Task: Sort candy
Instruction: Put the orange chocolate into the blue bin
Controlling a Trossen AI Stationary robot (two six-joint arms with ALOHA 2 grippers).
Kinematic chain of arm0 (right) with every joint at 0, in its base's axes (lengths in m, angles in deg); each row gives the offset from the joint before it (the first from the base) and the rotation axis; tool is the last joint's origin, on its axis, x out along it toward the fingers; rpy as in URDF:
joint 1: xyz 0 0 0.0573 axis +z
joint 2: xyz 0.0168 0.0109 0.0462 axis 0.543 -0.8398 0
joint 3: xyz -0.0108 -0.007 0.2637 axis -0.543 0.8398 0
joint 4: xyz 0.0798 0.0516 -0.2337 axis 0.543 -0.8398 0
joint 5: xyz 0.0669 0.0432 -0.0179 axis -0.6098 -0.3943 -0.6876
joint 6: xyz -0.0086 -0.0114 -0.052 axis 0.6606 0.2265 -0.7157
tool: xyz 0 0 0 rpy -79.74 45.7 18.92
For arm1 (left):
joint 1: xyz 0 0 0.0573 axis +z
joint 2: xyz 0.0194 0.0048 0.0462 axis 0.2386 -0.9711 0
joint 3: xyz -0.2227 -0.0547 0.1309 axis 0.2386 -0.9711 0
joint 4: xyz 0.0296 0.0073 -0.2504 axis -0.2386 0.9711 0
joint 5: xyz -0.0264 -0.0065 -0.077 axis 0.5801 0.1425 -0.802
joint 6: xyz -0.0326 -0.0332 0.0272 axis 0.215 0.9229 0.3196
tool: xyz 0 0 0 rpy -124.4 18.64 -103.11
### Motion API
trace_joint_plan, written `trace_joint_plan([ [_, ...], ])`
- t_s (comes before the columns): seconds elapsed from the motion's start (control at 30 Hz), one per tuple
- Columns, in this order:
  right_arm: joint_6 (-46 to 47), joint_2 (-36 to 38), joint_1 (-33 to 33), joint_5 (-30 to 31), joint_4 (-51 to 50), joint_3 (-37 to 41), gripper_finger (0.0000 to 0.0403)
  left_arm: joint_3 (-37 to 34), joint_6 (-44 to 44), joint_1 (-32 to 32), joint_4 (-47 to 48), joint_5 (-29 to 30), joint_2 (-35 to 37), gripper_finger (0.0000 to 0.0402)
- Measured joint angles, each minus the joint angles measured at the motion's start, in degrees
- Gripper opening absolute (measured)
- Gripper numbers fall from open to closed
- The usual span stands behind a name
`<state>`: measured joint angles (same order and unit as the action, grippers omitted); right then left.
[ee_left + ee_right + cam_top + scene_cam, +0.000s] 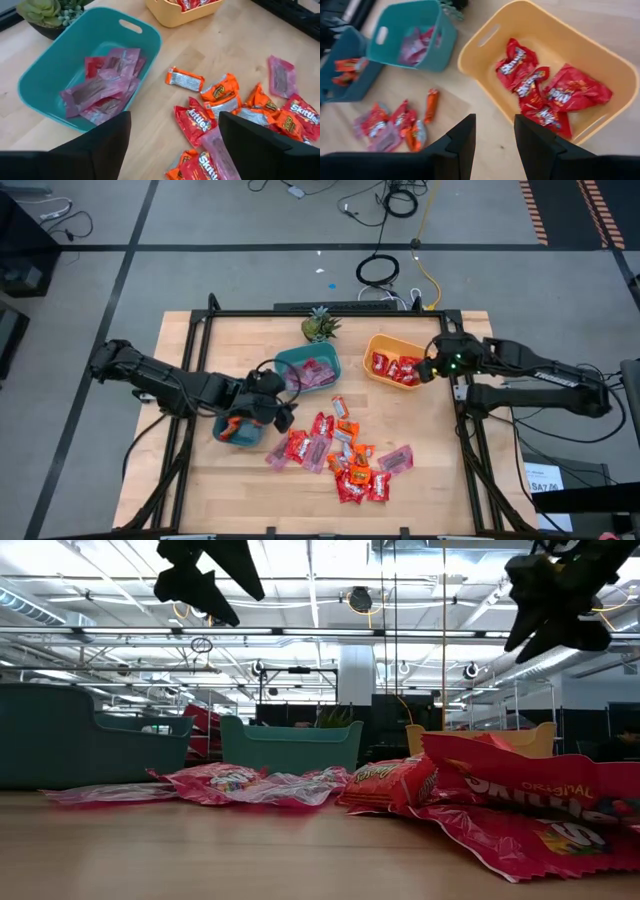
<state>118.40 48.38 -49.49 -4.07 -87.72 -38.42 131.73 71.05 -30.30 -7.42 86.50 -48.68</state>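
Loose candy [340, 455] in red, orange and pink wrappers lies in a heap on the wooden table's near middle. A teal bowl [308, 368] holds pink packets [102, 85]. A yellow bowl [393, 362] holds red packets [540, 85]. A darker blue bowl [237, 430] holds orange ones [345, 70]. My left gripper [172, 150] hangs open above the heap's left edge, between the blue and teal bowls, nothing between its fingers. My right gripper [495, 140] is open over the yellow bowl's right rim and holds nothing. Both hang high in the low view.
A small green plant [320, 327] stands at the table's far edge behind the teal bowl. A dark frame rail [465, 430] runs along the table's right side. Bare wood lies to the near left [210, 490] and in front of the yellow bowl [420, 420].
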Motion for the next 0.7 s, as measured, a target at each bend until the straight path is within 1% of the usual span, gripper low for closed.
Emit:
trace_joint_plan([
  [0.23, 2.9, 2.9, 6.7, 0.3, 0.0, 0.0, 0.0126, 0.0, -0.9, 0.4, -3.2, 0.7, 0.0, 0.0311],
  [0.37, 3.0, 2.9, 12.1, 0.5, 0.3, 0.0, 0.0126, 0.0, -4.9, 1.3, -3.2, 0.3, 0.0, 0.0311],
  [0.43, 2.1, 2.9, 15.1, 0.8, 2.4, 0.7, 0.0126, 0.0, -6.5, 1.7, -3.6, 0.1, 0.0, 0.0312],
  [0.53, -1.8, 2.9, 19.6, 1.0, 6.1, 2.1, 0.0126, 0.0, -8.0, 2.0, -5.1, -0.9, 0.0, 0.0312],
  [0.7, -7.0, 2.3, 26.9, 2.3, 10.4, 2.6, 0.0126, 0.1, -7.6, 1.9, -7.7, -2.3, -1.7, 0.0311],
])
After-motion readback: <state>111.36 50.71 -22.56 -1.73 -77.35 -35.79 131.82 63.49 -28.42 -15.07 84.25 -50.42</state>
